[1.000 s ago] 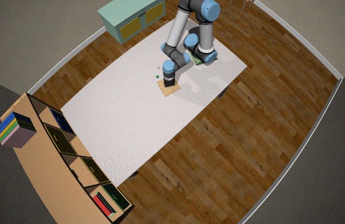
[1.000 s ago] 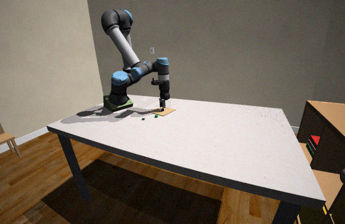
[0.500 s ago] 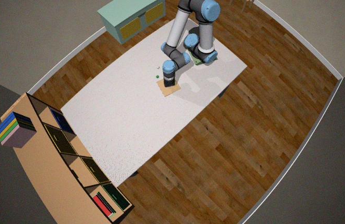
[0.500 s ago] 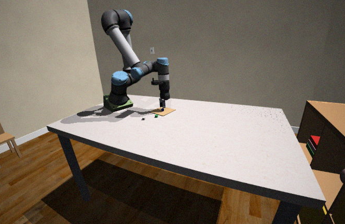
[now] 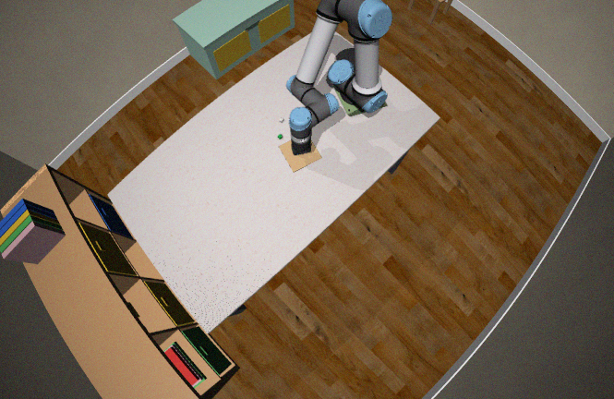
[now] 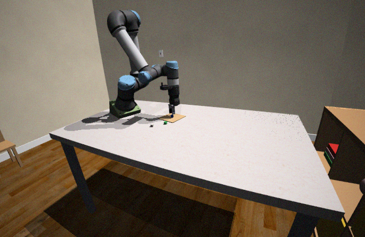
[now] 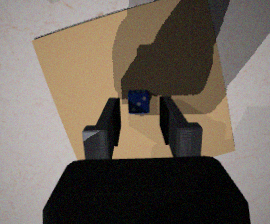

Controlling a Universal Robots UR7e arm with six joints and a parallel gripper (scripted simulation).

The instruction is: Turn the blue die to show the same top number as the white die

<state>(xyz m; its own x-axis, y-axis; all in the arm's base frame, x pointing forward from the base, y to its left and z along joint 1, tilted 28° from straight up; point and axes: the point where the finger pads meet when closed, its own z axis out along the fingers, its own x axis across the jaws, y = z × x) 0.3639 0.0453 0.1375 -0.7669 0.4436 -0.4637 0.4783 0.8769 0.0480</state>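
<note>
Finger at left in the wrist view: upright beside the blue die (image 6: 172,116) (image 7: 139,102), a narrow gap separating them. The die sits on the mat (image 5: 293,164) (image 6: 178,117) (image 7: 61,65), inside its edges, near the line midway between the fingertips. Finger at right: a similar gap on the opposite side. The pincer (image 5: 301,150) (image 6: 172,112) (image 7: 139,111) therefore stands apart, with nothing clamped.

Alignment: the die is compact, with no evident long axis; its side faces run roughly parallel to the pads. Closing straight inward should centre it with little sideways correction. Fingertip depth relative to the die cannot be confirmed; verify before closing.

Target number: the upper face of the white die (image 5: 281,120) (image 6: 151,125) is too small to read, so whether another turn is required cannot be determined.
</note>
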